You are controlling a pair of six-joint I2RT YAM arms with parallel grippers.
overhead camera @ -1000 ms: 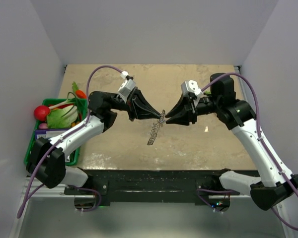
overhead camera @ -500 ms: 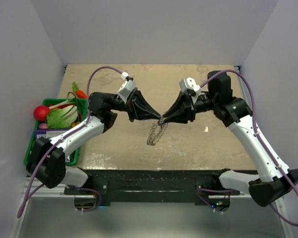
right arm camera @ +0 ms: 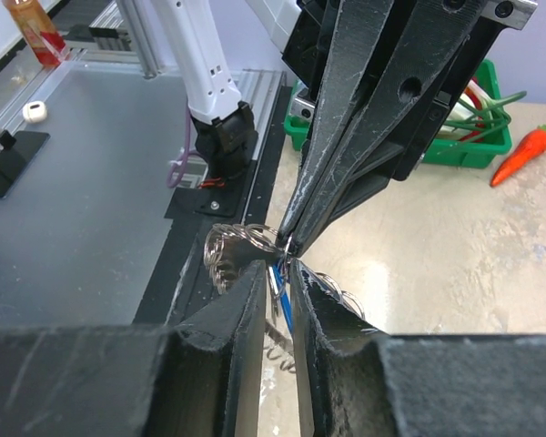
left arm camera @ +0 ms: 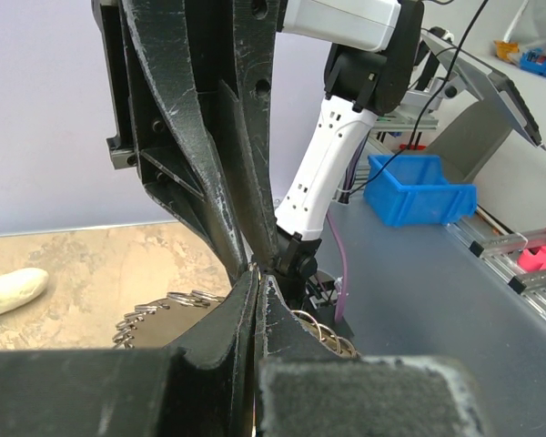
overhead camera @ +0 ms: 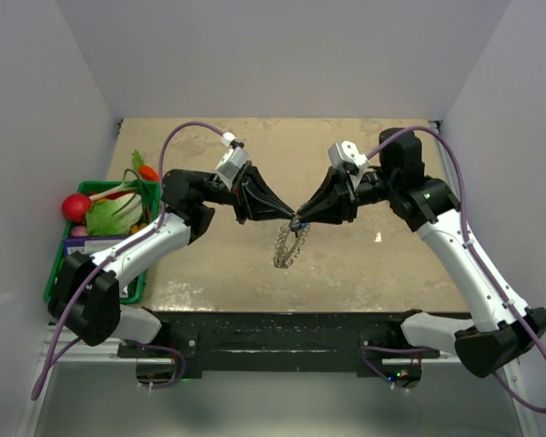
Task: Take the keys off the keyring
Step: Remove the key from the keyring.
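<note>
We see left end effector point(overhead camera: 289, 216) pinched shut on keyring point(overhead camera: 288, 248), loop hanging mid-frame above table point(overhead camera: 382, 273). Right end effector point(right arm camera: 279, 269) barely open, blue key point(right arm camera: 282, 308) between its jaws, long axis downward; right arm nearer.

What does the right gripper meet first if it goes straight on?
The key, inside the right gripper; just beyond, the left gripper holding the keyring, seemingly tip to tip.

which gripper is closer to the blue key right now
Right. The right gripper has the blue key in the narrow gap between its fingers; the left gripper pinches the keyring just beyond it.
</note>
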